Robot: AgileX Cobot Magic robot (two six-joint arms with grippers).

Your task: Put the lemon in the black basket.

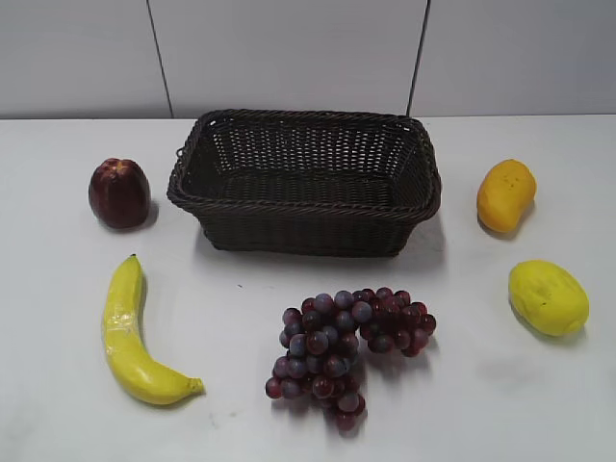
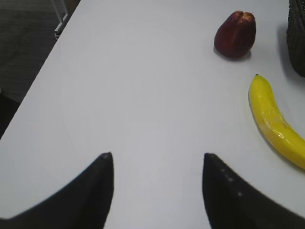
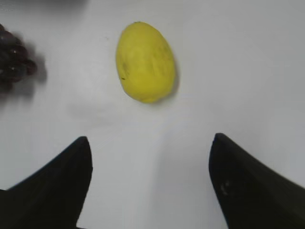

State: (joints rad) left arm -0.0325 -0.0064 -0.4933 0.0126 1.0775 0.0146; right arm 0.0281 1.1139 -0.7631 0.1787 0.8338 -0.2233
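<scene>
Centre back: dark woven wicker basket [image 1: 304, 183]
Right front: pale yellow oval lemon [image 1: 548, 296]
Left front: long yellow banana [image 1: 135, 333]

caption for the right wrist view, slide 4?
Open right gripper above the table, lemon ahead, grapes at left edge.

I work at a lab-style test bench: a bare white table [image 1: 58, 404], plain grey wall panels [image 1: 289, 53], and fruit props spaced around a basket [image 1: 306, 181]
</scene>
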